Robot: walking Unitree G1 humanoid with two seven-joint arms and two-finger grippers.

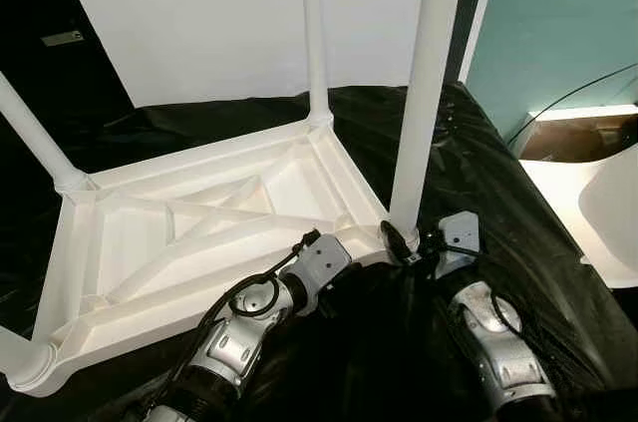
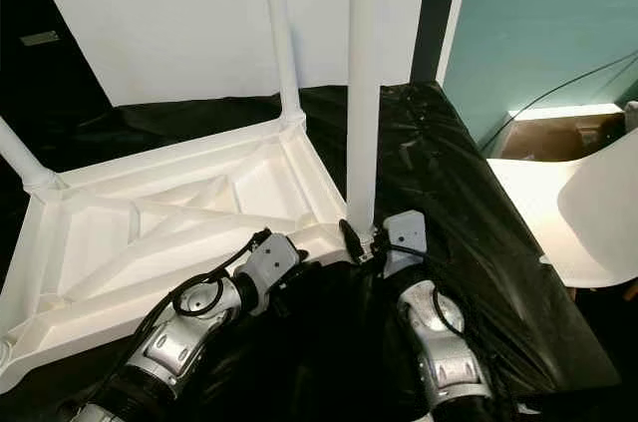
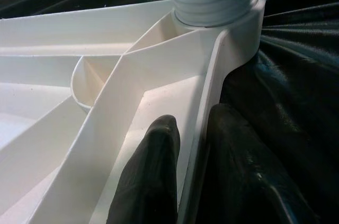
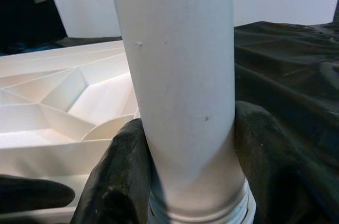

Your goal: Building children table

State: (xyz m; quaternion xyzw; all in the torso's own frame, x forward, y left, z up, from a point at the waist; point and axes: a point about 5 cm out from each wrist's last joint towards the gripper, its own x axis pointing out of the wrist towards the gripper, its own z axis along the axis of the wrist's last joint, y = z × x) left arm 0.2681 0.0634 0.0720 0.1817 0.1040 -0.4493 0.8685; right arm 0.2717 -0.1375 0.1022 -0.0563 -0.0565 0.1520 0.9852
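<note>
The white plastic children's table (image 1: 199, 232) lies upside down on a black sheet (image 1: 478, 173), its ribbed underside facing up. Moulded and hollow, it looks light and stiff, but smooth enough to slip. Legs already stand in the far corners at 12 and 10 o'clock. The near leg (image 1: 424, 93), at about 1 o'clock from the robot, sits upright in its threaded corner socket (image 3: 217, 1). The right gripper (image 4: 180, 171) has its fingers clamped round this leg just above the thread, a sound place for twisting. The left gripper (image 3: 185, 176) pinches the tabletop's rim wall beside that socket, probably steadying it.
</note>
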